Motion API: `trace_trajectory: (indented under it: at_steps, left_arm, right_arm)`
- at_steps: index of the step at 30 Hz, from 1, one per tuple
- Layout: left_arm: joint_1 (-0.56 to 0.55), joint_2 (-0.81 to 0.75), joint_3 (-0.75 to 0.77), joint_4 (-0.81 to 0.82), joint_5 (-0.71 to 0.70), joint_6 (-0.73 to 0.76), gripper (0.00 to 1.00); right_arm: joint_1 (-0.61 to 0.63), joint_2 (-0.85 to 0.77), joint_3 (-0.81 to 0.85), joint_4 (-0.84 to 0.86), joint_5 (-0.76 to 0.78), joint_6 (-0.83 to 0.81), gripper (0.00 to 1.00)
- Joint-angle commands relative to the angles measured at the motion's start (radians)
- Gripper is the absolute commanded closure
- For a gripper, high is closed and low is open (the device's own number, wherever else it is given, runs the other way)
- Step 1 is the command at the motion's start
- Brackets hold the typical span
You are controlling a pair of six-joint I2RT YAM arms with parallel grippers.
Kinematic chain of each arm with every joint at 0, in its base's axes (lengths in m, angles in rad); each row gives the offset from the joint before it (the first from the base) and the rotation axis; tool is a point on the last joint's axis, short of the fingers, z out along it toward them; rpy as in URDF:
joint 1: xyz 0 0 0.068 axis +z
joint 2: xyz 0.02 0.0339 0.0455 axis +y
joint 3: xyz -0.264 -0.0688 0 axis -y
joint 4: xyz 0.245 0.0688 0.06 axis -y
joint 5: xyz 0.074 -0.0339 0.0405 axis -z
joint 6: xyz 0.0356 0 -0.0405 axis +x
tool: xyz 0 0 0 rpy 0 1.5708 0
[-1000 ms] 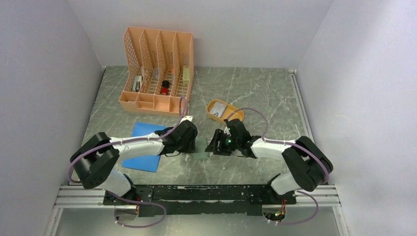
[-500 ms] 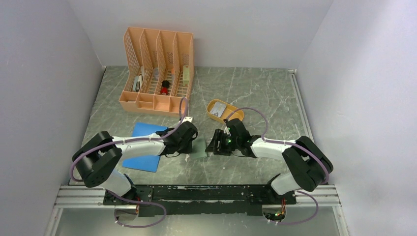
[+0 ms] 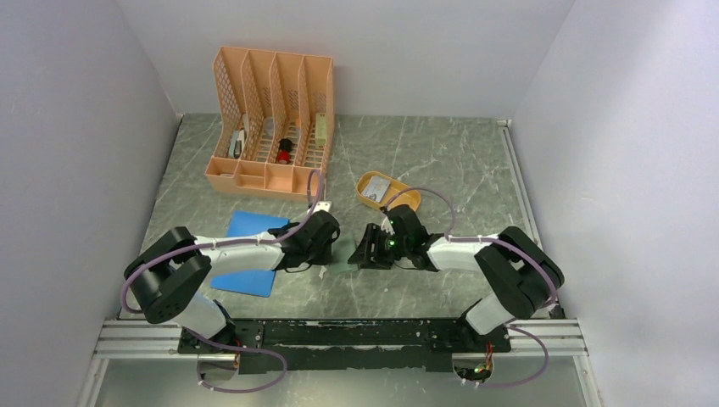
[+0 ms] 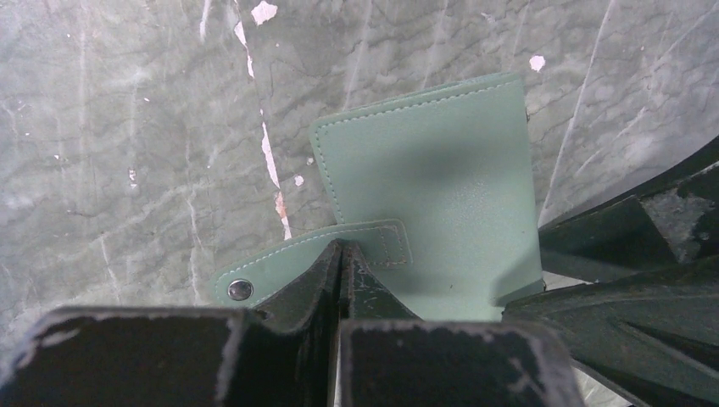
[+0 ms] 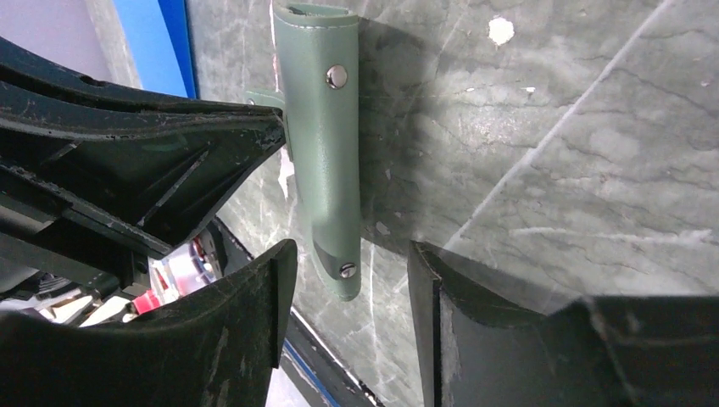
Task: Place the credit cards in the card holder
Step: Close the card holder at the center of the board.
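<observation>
The left claw [image 4: 339,254] was shut tight, its two fingers pressed together on the wallet's tab [image 4: 271,264] partway along it. The tab's snap stud [image 4: 240,290] stuck out to one side of the grip. The wallet [image 4: 432,170] lay on the table [image 4: 127,127] between the two claws, just right of the blue pad [image 3: 246,280]. It was sage green, closed, with pale stitching along its edges, and the left wrist view showed its grained outer face. From the right wrist it showed only as a narrow green strip with a stud near each end, throwing a shadow on the marble. The right claw [image 5: 352,254] stood about half open and gripped nothing. The wallet's near end sat in the gap between its fingertips, close to one finger [image 5: 254,288]; whether they touched could not be told. Farther right and back, a pale card [image 3: 378,188] lay in the yellow tray [image 3: 408,202].
</observation>
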Motion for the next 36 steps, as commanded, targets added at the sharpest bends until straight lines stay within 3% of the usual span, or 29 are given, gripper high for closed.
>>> trace_trajectory:
  at_steps: [1,14,36]
  left_arm:
    - [-0.002,0.062,-0.057,-0.024,-0.02,-0.008,0.95]
    - [-0.001,0.051,-0.082,-0.011,-0.019,-0.018,0.95]
    - [-0.002,0.042,-0.103,-0.007,-0.024,-0.032,0.95]
  right_arm:
    - [0.004,0.039,-0.017,0.089,-0.031,0.048,0.48]
    - [0.029,0.147,-0.047,0.28,-0.078,0.145,0.59]
    - [0.048,0.162,-0.14,0.448,-0.036,0.257,0.58]
